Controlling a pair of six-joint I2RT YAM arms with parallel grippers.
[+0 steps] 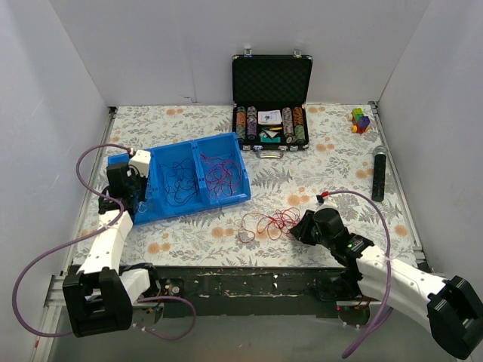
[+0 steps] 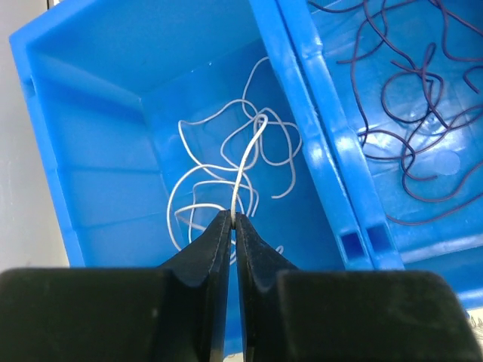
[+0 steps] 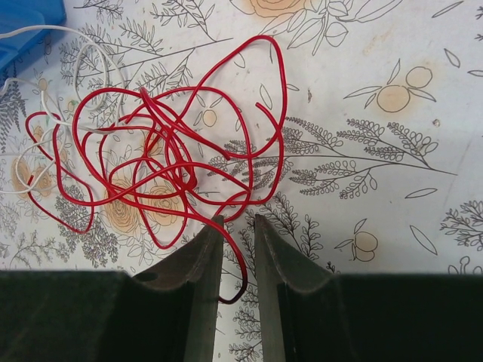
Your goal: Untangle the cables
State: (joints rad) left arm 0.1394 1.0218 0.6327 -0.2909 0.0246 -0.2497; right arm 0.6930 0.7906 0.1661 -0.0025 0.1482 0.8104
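On the counter before the blue tray, the right claw stands apart, a loop of the red cable between its jaws. Only the left wrist view shows the left claw pinching the white cable in the tray's left compartment.

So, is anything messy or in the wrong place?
Yes: a knotted heap of red cables lies on the table, outside the blue bin, with a white cable snarled into its edge.
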